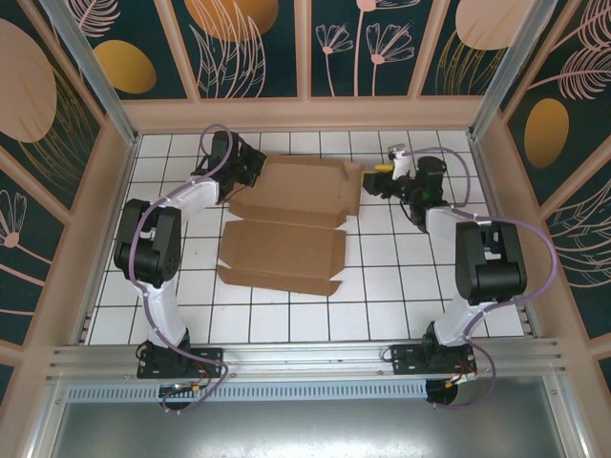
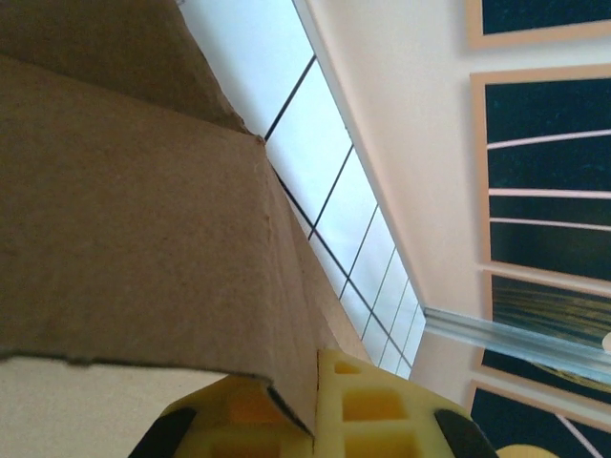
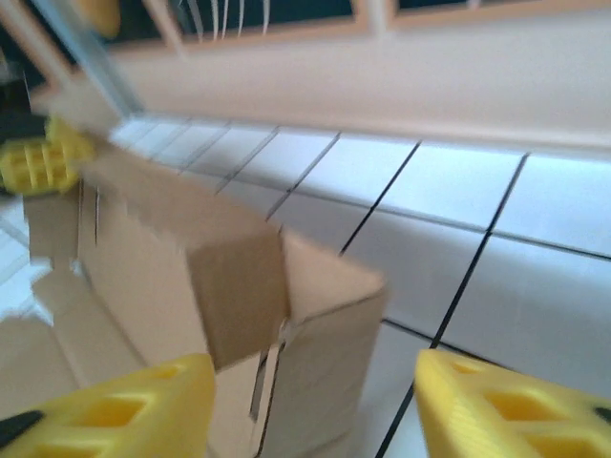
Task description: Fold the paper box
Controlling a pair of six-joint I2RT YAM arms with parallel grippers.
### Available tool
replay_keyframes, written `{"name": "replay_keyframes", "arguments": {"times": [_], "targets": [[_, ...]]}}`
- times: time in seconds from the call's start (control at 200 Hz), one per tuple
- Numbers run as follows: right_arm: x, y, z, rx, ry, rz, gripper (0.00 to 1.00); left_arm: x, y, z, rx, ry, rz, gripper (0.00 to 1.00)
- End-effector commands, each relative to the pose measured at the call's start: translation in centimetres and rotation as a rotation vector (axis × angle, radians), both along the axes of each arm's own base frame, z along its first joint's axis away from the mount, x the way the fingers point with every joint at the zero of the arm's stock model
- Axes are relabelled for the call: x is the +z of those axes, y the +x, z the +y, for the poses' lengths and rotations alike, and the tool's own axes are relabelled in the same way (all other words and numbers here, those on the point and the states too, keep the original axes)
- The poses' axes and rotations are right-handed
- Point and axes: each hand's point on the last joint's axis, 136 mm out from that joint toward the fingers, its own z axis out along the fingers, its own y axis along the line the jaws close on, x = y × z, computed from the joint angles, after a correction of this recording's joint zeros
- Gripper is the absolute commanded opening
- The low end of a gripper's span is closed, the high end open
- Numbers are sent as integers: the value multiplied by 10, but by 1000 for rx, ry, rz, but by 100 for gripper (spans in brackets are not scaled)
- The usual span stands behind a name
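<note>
Cardboard, plain brown and unprinted, is the item under inspection. The paper box lies opened out on the white tiled table, with its near panel flat and its far panel showing walls partly raised. Both of my grippers attend the far panel, one at each end of the box. My left gripper is at the box's left end, clamped tight on a raised wall; the left wrist view shows the cardboard edge pinched between the yellow fingers. I judge this grip to be an anchor, keeping the wall upright and the box from sliding while the other end is worked. My right gripper stands at the box's right end, jaws well apart and holding nothing. The corner flap sits just ahead of that gap and, as far as I can tell, touches neither finger. Finding: flap half turned in, folding incomplete, near panel not yet raised. The right wrist view is blurred, so tab detail is undetermined.
</note>
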Motion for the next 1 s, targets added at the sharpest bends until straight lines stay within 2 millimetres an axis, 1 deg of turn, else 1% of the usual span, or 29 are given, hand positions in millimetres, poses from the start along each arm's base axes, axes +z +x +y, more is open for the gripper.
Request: {"name": "replay_keyframes", "arguments": {"times": [0.0,0.05,0.1,0.17,0.22,0.255,0.295,0.365,0.41,0.505,0.576,0.606,0.666,0.771,0.811,0.931,0.996], "targets": [[49,-12,-11,-26,195,-103,54,21,-5,-4,-73,-3,-90,0],[56,-18,-13,-2,245,-85,54,25,-5,-8,-94,-12,-117,0],[58,-23,-13,8,258,-81,55,30,-4,-12,-116,-23,-145,0],[60,-26,-20,-42,241,-97,57,38,-2,-17,-148,-35,-185,0],[51,-22,-32,-131,221,-69,58,42,-1,-20,-166,-37,-204,0],[48,-24,-33,-143,204,-64,58,42,-1,-20,-171,-33,-205,0],[38,-22,-37,-179,167,-39,57,40,0,-20,-169,-34,-200,0],[12,-10,-47,-304,15,26,52,38,1,-22,-179,-45,-188,0],[1,-6,-53,-363,-70,32,49,36,1,-23,-181,-51,-178,0],[-13,-5,-56,-362,-172,30,45,36,-1,-23,-185,-50,-173,0],[-16,-3,-56,-345,-225,9,40,35,-2,-21,-182,-48,-169,0],[-15,-3,-54,-324,-239,-9,39,35,-2,-20,-181,-48,-166,0],[-13,-5,-43,-249,-259,-53,37,32,-4,-19,-182,-55,-161,0],[-17,-5,-29,-148,-300,-91,36,33,-6,-23,-198,-87,-168,0],[-22,-5,-25,-115,-315,-87,37,33,-6,-25,-205,-95,-168,0],[-41,-5,-10,-9,-357,-9,42,36,-7,-30,-238,-106,-183,0],[-48,-13,5,62,-384,-2,44,40,-7,-32,-253,-118,-198,0]]}}
